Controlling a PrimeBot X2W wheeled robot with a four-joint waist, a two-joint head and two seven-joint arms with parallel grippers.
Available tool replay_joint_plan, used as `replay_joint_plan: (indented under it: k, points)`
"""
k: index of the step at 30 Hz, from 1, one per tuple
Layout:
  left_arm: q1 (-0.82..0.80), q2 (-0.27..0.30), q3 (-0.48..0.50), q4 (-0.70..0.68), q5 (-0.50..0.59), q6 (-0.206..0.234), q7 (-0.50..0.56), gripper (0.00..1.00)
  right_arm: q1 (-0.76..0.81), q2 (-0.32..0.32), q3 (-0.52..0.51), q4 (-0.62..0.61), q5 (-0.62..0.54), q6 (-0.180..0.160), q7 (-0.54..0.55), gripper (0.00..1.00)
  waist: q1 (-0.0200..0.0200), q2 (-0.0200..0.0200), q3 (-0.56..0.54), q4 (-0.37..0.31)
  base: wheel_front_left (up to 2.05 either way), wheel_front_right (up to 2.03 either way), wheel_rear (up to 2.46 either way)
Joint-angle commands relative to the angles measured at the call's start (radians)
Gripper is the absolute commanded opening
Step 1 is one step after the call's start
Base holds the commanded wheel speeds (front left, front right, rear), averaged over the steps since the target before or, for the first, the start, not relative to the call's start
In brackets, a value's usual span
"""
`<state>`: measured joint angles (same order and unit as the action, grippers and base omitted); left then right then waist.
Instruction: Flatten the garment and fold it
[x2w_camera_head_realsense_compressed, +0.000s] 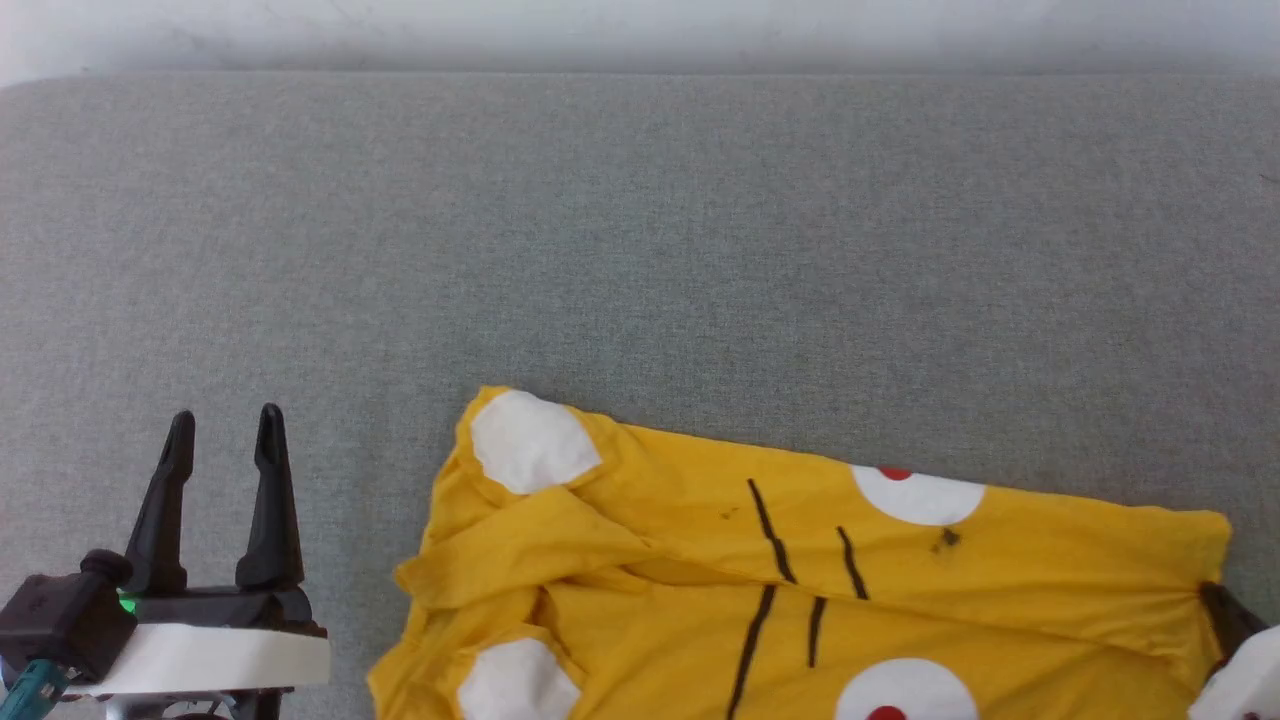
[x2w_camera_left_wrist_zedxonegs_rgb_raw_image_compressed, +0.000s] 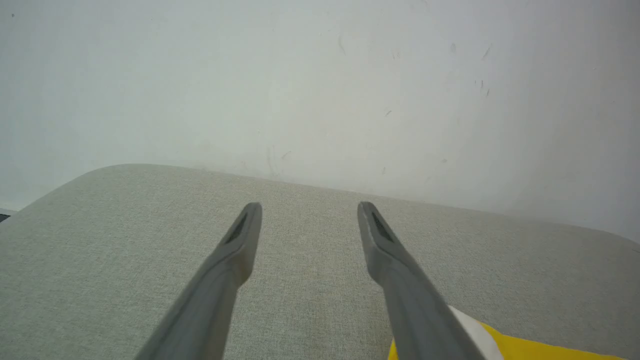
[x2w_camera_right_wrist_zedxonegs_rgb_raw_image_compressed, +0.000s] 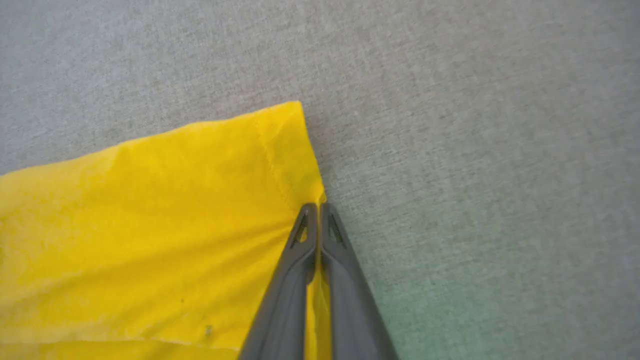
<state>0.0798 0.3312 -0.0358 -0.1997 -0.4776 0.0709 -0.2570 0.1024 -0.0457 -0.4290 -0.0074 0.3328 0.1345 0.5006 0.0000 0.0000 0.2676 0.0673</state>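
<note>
- My R gripper (x2w_camera_right_wrist_zedxonegs_rgb_raw_image_compressed: 318, 206): fingers pressed together, pinching the yellow garment (x2w_camera_right_wrist_zedxonegs_rgb_raw_image_compressed: 150, 225) at its hem, just below a corner. A sliver of yellow shows btwn the fingers; creases run toward the pinch.
- Head view: that grip sits at the garment's far right edge, low right of frame.
- My L gripper (x2w_camera_head_realsense_compressed: 226, 412): fingers spread wide, nothing btwn them, over bare grey fabric surface (x2w_camera_head_realsense_compressed: 640, 250), left of the garment and apart from it.
- Garment lies rumpled on the grey surface, centre to right in the head view, bottom part cut off by the frame edge.
- Visible on it: white patches (x2w_camera_head_realsense_compressed: 530, 442), thin black stripes (x2w_camera_head_realsense_compressed: 770, 530), white half-circle w/ red dot (x2w_camera_head_realsense_compressed: 915, 495).
- L wrist view: pale wall (x2w_camera_left_wrist_zedxonegs_rgb_raw_image_compressed: 320, 75) beyond the surface's far edge.
</note>
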Motion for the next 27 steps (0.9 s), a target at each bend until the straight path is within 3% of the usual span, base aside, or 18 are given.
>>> replay_joint_plan:
  k: [1,9,14,19,27]
  points:
    - [-0.007,-0.008,0.007,0.006,0.011,-0.008,-0.005,1.0,-0.009,-0.005,-0.026,0.0,-0.03,-0.004,0.006,0.0,0.0,0.0,-0.003,-0.002,0.0,0.0,0.0]
    - [-0.005,-0.03,0.017,0.035,0.029,-0.037,-0.005,1.0,-0.06,-0.025,-0.183,-0.088,-0.191,-0.004,0.053,0.0,0.0,0.0,-0.022,-0.003,0.0,0.0,0.0]
    - [0.004,-0.037,0.015,0.057,0.037,-0.046,-0.005,1.0,-0.06,-0.02,-0.174,-0.131,-0.163,-0.004,0.107,0.0,0.0,0.0,-0.048,-0.001,0.0,0.0,0.0]
    - [0.015,-0.049,0.007,0.074,0.035,-0.051,-0.005,1.0,-0.025,-0.007,-0.034,-0.181,-0.028,-0.004,0.183,0.0,0.0,0.0,-0.076,0.002,0.0,0.0,0.0]
    - [0.023,-0.056,-0.006,0.088,0.034,-0.052,-0.003,1.0,0.03,-0.005,0.317,-0.225,0.217,-0.004,0.245,0.0,0.0,0.0,-0.121,0.015,0.0,0.0,0.0]
